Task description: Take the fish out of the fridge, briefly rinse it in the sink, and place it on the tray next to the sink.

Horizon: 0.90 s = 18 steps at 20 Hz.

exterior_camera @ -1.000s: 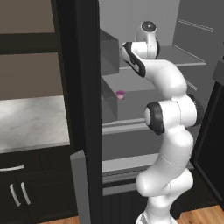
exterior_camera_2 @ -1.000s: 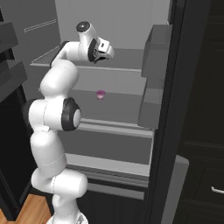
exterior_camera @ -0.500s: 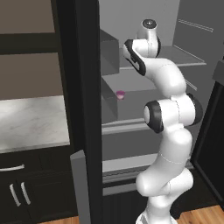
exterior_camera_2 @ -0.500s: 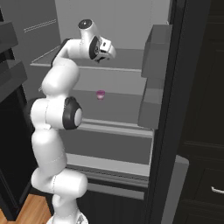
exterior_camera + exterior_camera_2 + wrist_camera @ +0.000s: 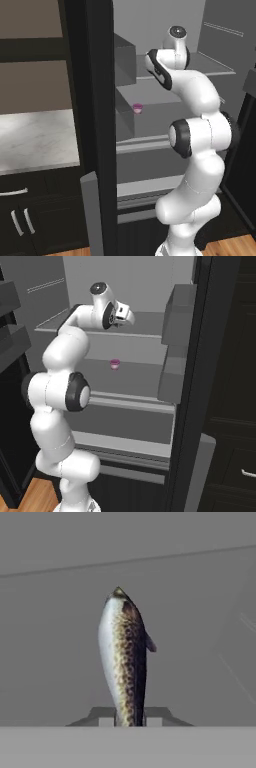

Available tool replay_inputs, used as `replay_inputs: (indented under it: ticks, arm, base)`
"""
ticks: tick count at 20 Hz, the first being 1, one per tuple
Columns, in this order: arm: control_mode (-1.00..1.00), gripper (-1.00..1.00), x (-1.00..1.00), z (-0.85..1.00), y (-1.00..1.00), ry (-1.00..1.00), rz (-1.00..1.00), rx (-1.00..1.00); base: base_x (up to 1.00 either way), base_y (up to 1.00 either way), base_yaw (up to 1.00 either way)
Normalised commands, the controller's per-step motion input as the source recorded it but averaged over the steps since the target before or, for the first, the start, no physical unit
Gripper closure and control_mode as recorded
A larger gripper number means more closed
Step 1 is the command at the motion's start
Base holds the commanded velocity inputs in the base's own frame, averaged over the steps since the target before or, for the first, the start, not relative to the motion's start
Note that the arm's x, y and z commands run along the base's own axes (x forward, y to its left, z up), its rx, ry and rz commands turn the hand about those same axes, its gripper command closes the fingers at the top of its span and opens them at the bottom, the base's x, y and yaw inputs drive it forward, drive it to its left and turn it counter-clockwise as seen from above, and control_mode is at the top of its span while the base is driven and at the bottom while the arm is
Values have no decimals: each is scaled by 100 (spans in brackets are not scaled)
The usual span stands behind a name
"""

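Observation:
The fish (image 5: 122, 657), silver-bellied with a dark speckled back, stands straight up from my gripper (image 5: 130, 718). Its lower end sits between the two fingertips (image 5: 104, 716), which are closed against it. Behind it is plain grey fridge wall. My arm reaches into the open fridge (image 5: 150, 95) at upper-shelf height, with the wrist (image 5: 112, 311) over the upper shelf (image 5: 145, 331). The sink and the tray are out of view.
A small pink-topped cup (image 5: 137, 108) (image 5: 115, 364) sits on the middle shelf below my hand. Grey door bins (image 5: 175, 321) hang on the open right door. The black fridge side panel (image 5: 97, 125) stands at left, with marble counter (image 5: 35, 140) beyond it.
My hand has shifted slightly rightward along the upper shelf, and the wrist has turned a little. The pink-topped cup has stayed in place.

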Motion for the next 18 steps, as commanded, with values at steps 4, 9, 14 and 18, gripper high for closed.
replay_inputs:
  ticks: [4,9,14,18]
  arm:
    - [-100,100,-84,18,1,-23,0,0]
    - [-100,100,-100,71,11,-41,0,0]
    - [-100,100,-100,45,11,-38,0,0]
    - [-100,100,-100,8,11,-23,0,0]
  base:
    - [0,0,0]
    - [0,0,0]
    - [0,0,0]
    - [0,0,0]
